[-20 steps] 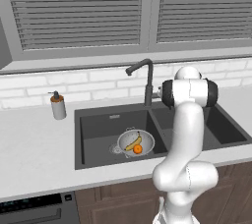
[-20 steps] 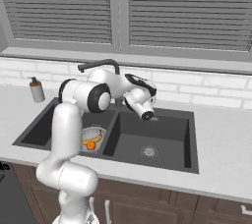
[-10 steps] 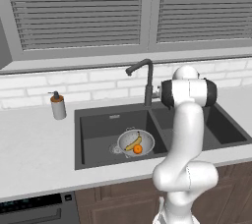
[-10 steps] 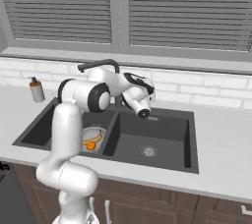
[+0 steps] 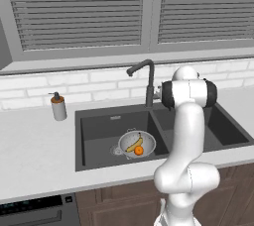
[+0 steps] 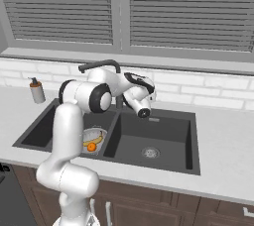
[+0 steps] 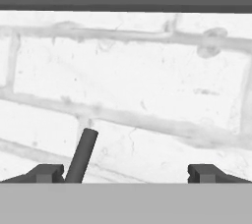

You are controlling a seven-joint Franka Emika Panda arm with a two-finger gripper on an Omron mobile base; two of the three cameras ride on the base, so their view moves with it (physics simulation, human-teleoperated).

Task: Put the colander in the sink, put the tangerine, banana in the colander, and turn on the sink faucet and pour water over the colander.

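White brick wall runs behind the sink (image 5: 99, 126), set into the table along its back edge. Its left basin holds the colander (image 5: 135, 144) with the banana (image 5: 133, 144) and tangerine (image 5: 139, 150) inside, so the sink faucet (image 5: 148, 84) is what remains. In the hand view a thin dark rod (image 7: 81, 155), probably the faucet's lever, stands upright and tilted just inside the left fingertip. The end effector (image 7: 126, 173) is spread wide and empty, facing the wall.
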